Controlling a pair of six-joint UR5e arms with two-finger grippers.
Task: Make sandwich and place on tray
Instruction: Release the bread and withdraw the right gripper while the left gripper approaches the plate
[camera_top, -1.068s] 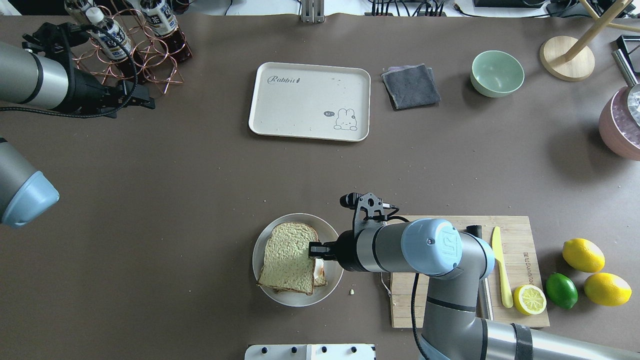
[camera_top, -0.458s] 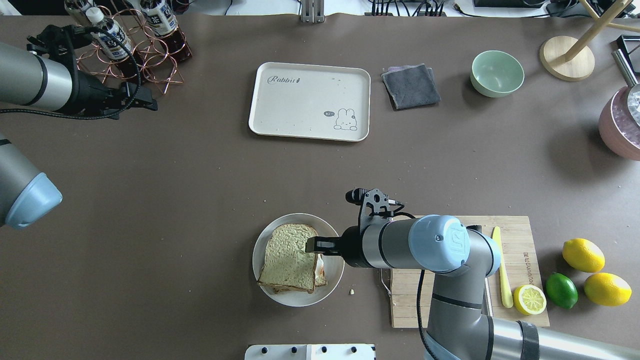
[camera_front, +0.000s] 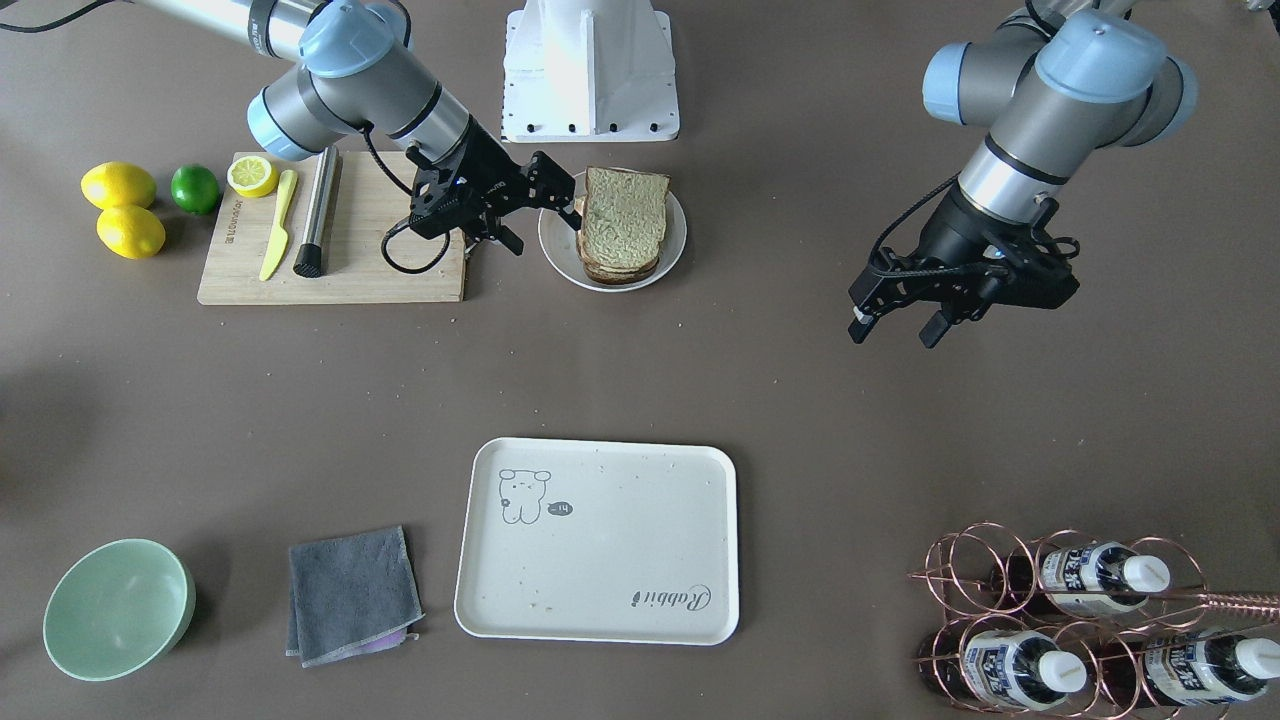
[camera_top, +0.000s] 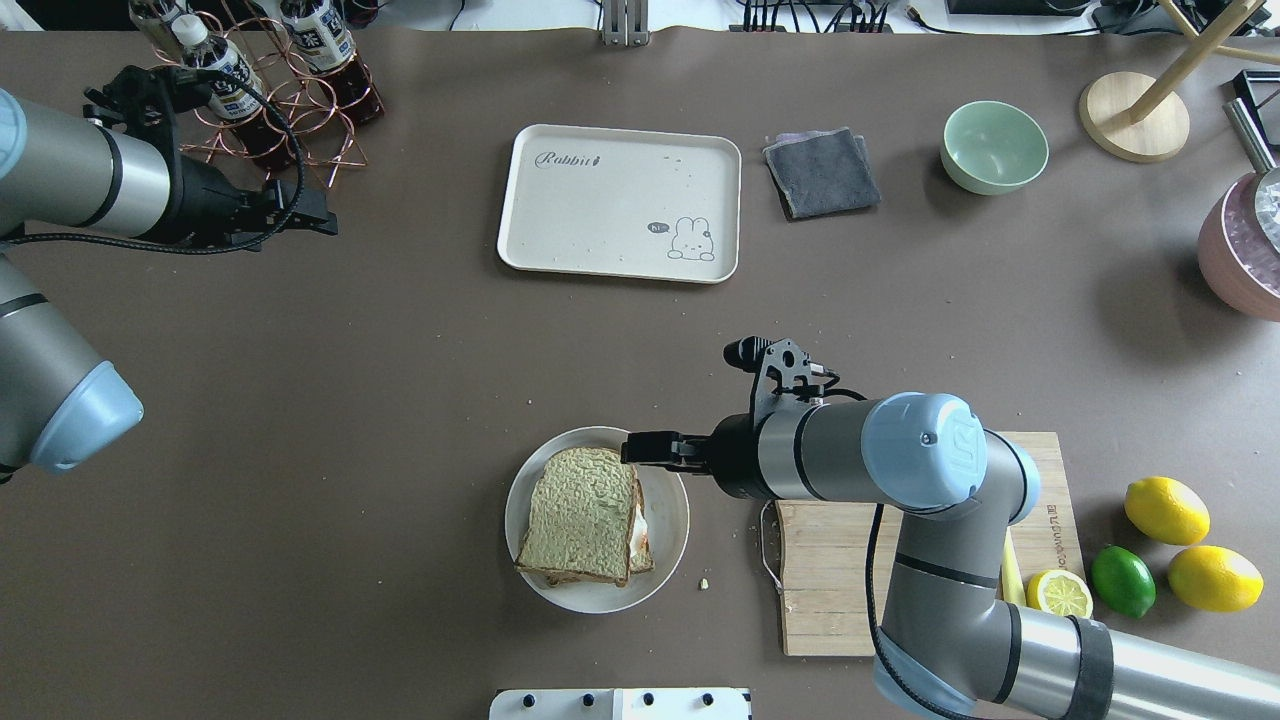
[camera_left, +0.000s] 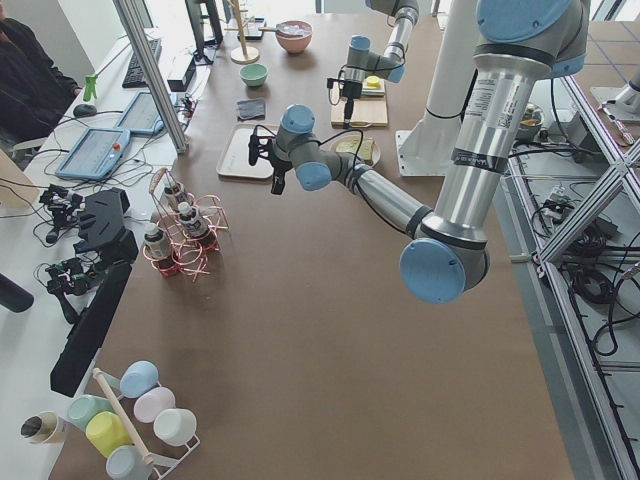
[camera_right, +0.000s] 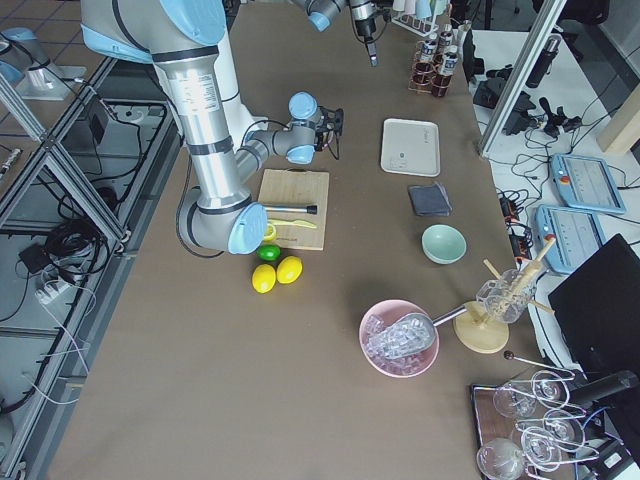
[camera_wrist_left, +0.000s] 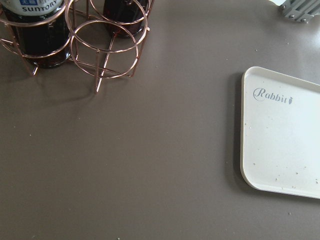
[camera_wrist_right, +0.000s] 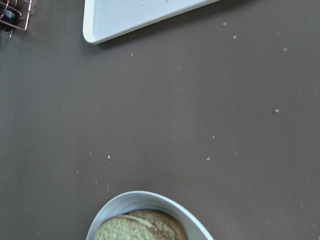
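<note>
The sandwich (camera_top: 585, 515), two bread slices with egg showing at the right edge, lies on a round plate (camera_top: 672, 505); it also shows in the front view (camera_front: 622, 222) and at the bottom of the right wrist view (camera_wrist_right: 140, 229). My right gripper (camera_top: 632, 448) (camera_front: 545, 225) hovers open and empty over the plate's far right rim, apart from the bread. The cream tray (camera_top: 620, 200) (camera_front: 600, 540) (camera_wrist_left: 285, 145) lies bare at the far middle of the table. My left gripper (camera_top: 325, 215) (camera_front: 895, 332) is open and empty at the far left, left of the tray.
A wooden cutting board (camera_top: 830, 580) with a yellow knife, lemons and a lime sits right of the plate. A copper rack (camera_top: 270, 90) of bottles stands behind my left gripper. A grey cloth (camera_top: 822, 172) and green bowl (camera_top: 994, 147) lie right of the tray.
My right gripper has drawn off the sandwich's right edge and moved toward the far side; the sandwich stays on the plate. My left gripper has shifted right, toward the tray.
</note>
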